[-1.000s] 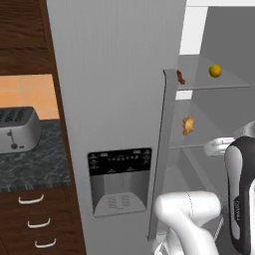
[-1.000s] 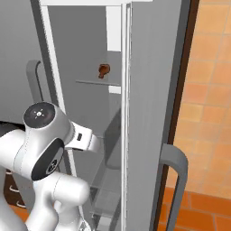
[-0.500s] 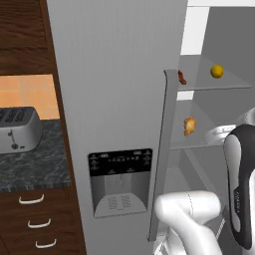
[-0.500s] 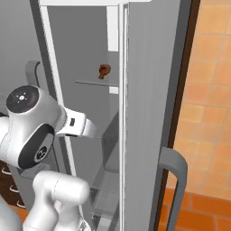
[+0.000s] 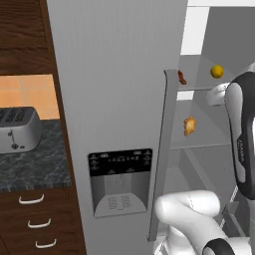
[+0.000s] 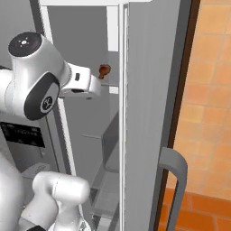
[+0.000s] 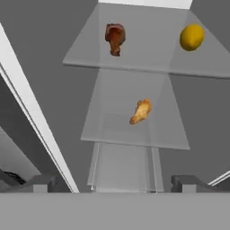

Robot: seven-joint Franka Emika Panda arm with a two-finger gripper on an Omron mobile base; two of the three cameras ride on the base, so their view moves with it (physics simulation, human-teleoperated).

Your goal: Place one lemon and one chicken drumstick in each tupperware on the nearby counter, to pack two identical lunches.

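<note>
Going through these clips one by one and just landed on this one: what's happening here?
The robot arm is reaching into an open fridge, its gripper open and empty. On the upper glass shelf lie a dark brown chicken drumstick and a lemon, apart from each other. A lighter golden drumstick lies on the shelf below. Nothing is picked up yet. To the left of the fridge, a toaster sits on the dark speckled counter.

— What sits on the upper glass fridge shelf [image 7: 148, 63]?
— A round yellow lemon [image 7: 192, 37] at one end, a dark reddish-brown chicken drumstick [image 7: 115, 38] well apart from it.
— And below?
— A paler golden-brown chicken drumstick [image 7: 141, 111], lying tilted on the lower glass shelf [image 7: 134, 134].
</note>
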